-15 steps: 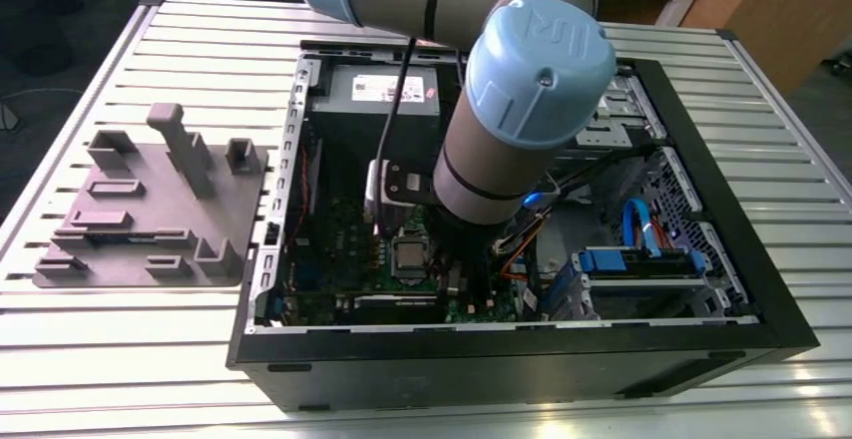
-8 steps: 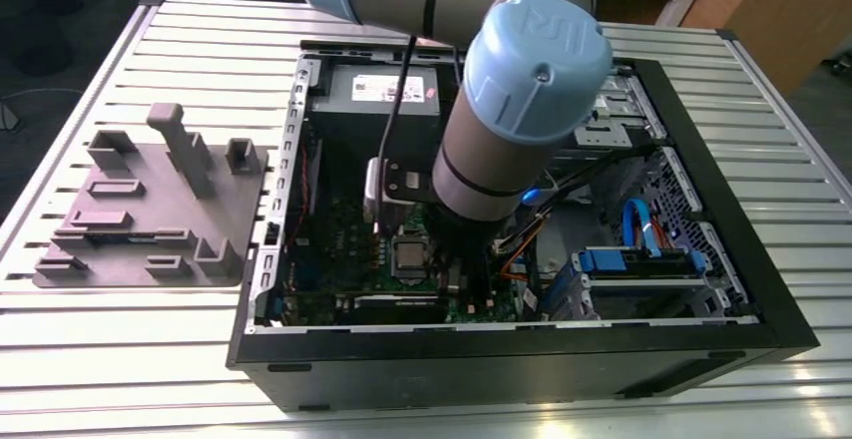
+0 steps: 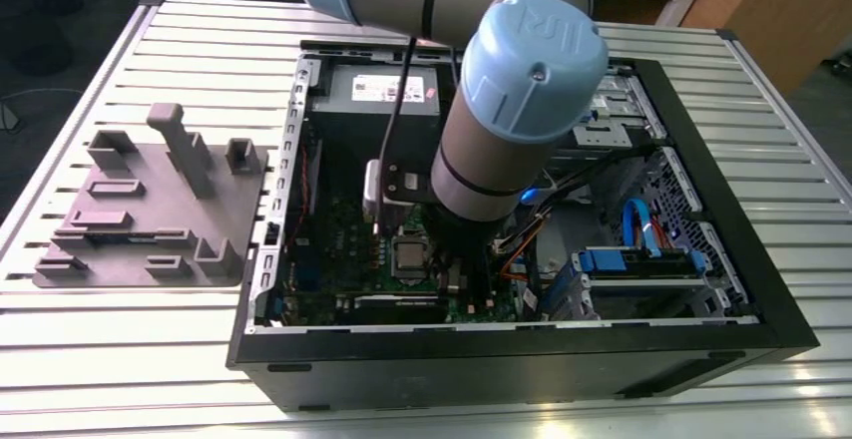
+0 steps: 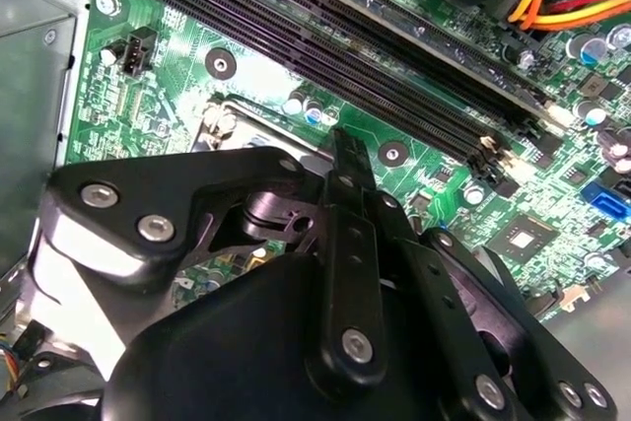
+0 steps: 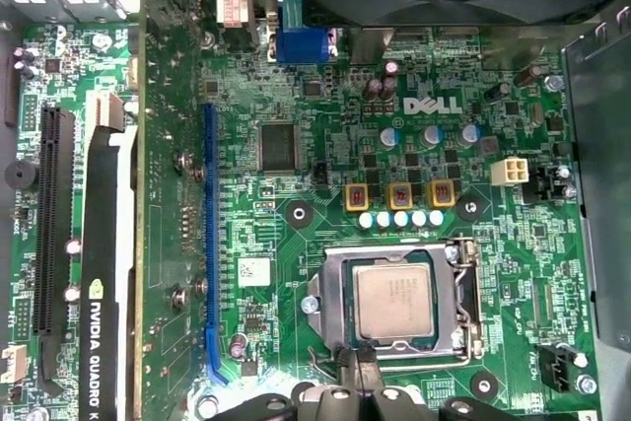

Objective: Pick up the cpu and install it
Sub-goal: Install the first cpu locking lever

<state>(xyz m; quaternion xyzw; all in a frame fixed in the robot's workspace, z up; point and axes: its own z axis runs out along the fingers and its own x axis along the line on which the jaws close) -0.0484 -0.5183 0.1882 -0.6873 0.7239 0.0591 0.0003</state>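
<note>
My pincer (image 5: 360,382) hangs just above the socket's edge; it is fully shut, and it holds nothing I can see. Just past its tip the cpu (image 5: 392,304) lies flat in the metal socket frame (image 5: 471,293) on the green motherboard (image 5: 325,96). Beyond, in the exterior view, my arm (image 3: 500,130) reaches into the open computer case (image 3: 533,359), and a grey plate (image 3: 147,210) with upright blocks sits on the slatted table (image 3: 107,339).
</note>
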